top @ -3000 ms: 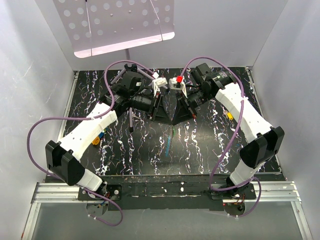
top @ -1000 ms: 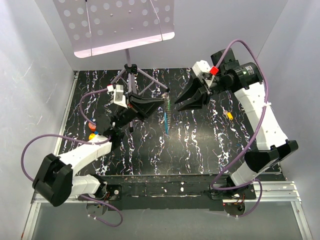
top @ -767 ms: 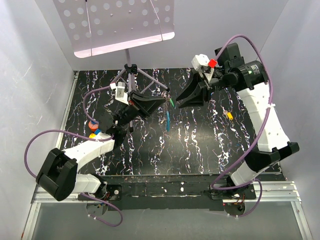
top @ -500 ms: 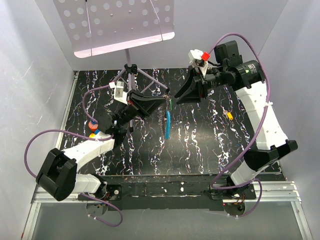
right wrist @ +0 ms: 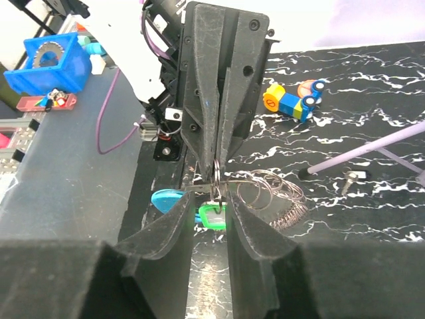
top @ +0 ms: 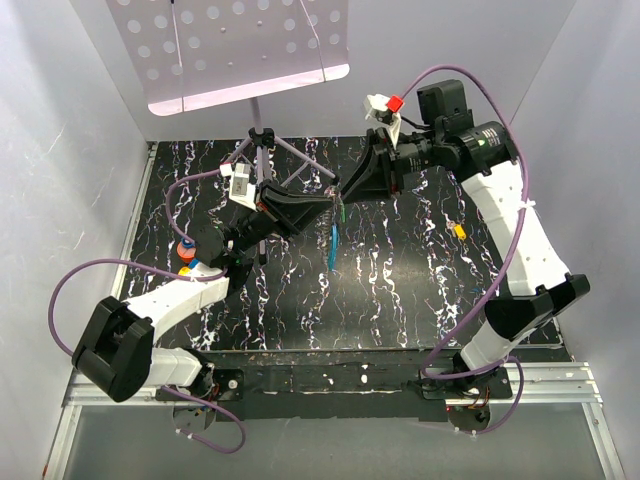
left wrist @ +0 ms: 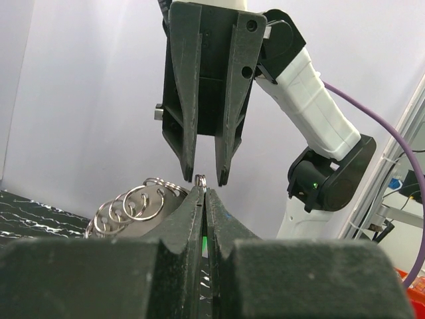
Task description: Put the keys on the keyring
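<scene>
My left gripper (top: pixel 325 205) is shut on a small silvery keyring (left wrist: pixel 201 179) and holds it up above the table. A green-headed key (right wrist: pixel 212 216) and a blue tag (right wrist: pixel 167 199) hang from the ring; both show in the top view, the key (top: pixel 341 212) above the tag (top: pixel 331 245). A bunch of further rings (left wrist: pixel 129 205) hangs to one side. My right gripper (top: pixel 344 190) faces the left one tip to tip. Its jaws are open, one finger on each side of the ring, with the green key in the gap in the right wrist view (right wrist: pixel 211 209).
A purple tripod (top: pixel 262 140) with a perforated plate (top: pixel 240 50) stands at the back. An orange-and-blue toy (top: pixel 187 256) lies at the left and a small yellow piece (top: pixel 459 230) at the right. White walls close in three sides.
My right gripper has moved up until its tips meet the left gripper's tips at the ring. The left gripper has held the ring nearly still for the last second.
</scene>
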Action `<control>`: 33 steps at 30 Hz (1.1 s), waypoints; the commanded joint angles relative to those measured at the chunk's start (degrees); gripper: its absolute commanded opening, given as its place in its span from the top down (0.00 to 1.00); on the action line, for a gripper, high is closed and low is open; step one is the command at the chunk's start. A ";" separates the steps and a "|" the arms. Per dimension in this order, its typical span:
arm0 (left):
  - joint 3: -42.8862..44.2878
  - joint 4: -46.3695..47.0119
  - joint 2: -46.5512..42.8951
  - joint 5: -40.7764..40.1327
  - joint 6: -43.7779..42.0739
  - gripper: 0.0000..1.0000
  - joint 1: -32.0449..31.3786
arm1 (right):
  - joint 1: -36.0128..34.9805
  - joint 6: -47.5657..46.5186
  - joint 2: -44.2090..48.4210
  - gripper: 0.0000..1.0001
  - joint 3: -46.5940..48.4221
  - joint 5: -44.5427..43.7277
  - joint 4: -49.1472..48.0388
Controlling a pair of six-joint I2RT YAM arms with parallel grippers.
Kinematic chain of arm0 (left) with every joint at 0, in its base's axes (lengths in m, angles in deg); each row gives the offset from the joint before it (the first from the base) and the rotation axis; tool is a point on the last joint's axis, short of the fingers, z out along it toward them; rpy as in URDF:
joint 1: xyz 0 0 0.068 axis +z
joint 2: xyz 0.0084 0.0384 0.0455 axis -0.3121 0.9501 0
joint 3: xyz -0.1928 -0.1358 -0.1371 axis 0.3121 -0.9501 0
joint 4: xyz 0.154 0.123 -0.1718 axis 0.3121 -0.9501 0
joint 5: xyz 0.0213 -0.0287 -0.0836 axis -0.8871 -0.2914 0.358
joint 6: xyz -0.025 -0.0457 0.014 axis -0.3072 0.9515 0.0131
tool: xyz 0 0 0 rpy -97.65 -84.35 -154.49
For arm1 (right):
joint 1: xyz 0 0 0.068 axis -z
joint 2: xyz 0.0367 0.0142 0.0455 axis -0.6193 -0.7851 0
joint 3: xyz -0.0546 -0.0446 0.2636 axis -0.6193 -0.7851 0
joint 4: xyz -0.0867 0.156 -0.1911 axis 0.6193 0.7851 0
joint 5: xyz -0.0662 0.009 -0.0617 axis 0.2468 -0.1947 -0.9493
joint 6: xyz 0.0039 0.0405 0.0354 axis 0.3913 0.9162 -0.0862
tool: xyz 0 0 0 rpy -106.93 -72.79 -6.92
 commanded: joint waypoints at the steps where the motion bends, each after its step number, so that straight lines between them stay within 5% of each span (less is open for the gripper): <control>1: 1.83 11.98 -1.99 -0.06 -0.98 1.00 -0.12 | -1.10 2.03 0.46 0.70 -0.94 0.37 -1.74; 16: 1.04 11.45 -2.96 -0.59 -1.95 1.00 -0.12 | -1.36 3.00 1.25 0.99 -2.43 0.11 -1.83; 31: 2.89 11.90 -3.14 -1.73 -3.53 1.00 -0.12 | -2.42 12.66 3.10 0.99 -10.52 3.62 -8.85; 33: 2.71 11.55 -3.31 -1.56 -3.53 1.00 -0.12 | -2.50 12.58 2.92 0.88 -9.56 3.27 -8.69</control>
